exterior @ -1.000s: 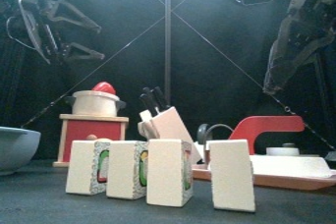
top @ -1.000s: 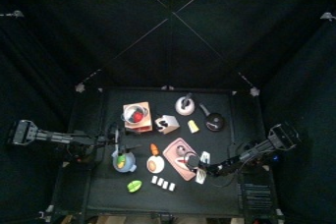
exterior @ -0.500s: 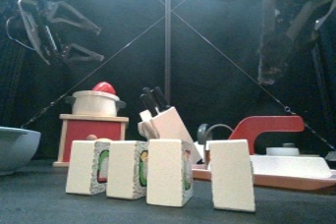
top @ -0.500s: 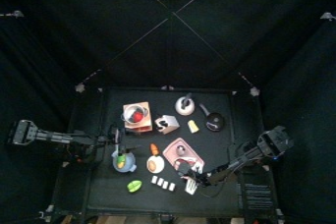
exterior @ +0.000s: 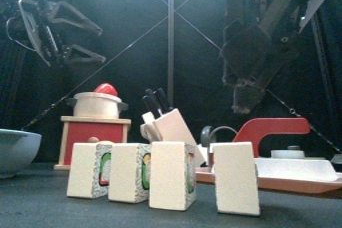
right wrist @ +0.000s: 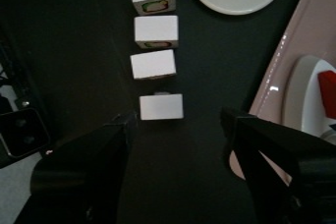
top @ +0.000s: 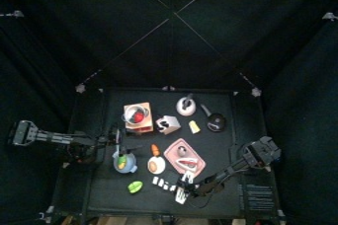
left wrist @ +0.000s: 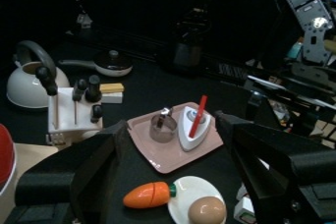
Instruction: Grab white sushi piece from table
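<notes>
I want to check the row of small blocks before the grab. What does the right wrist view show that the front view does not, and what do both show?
Only the right wrist view shows the open jaws of the right gripper framing the nearest block, and the blocks' white tops.

Only the front view shows the knife block and the raised left arm.

Both show the four blocks in a row, the pink tray and the table.

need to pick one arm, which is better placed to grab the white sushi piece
Right: its end effector hangs open over the white sushi piece ending the row; the left end effector hangs far off.
</notes>
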Motion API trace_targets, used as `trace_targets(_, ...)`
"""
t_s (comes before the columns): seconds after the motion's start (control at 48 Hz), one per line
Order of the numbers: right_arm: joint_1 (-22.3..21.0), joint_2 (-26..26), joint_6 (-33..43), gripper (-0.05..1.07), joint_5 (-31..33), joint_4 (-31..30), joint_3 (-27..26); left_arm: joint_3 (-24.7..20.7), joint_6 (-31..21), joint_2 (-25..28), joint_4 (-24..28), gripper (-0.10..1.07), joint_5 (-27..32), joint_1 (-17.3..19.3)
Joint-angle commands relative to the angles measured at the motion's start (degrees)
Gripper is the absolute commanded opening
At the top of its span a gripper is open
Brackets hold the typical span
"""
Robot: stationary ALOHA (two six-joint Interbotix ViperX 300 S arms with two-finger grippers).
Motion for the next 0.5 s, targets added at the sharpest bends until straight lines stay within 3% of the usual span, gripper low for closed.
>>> trace_targets(0.0,-0.1,0.4,-1.7,0.99,0.1,0.4,-2.5,-0.6,0.1,0.0,0.0,1.02,-0.3,-0.1)
trace_targets(0.479,-0.9,5.9,-6.1,0.99,0.2,2.3,-5.0,-0.5,0.1,0.0,0.0,1.02,-0.1,-0.1)
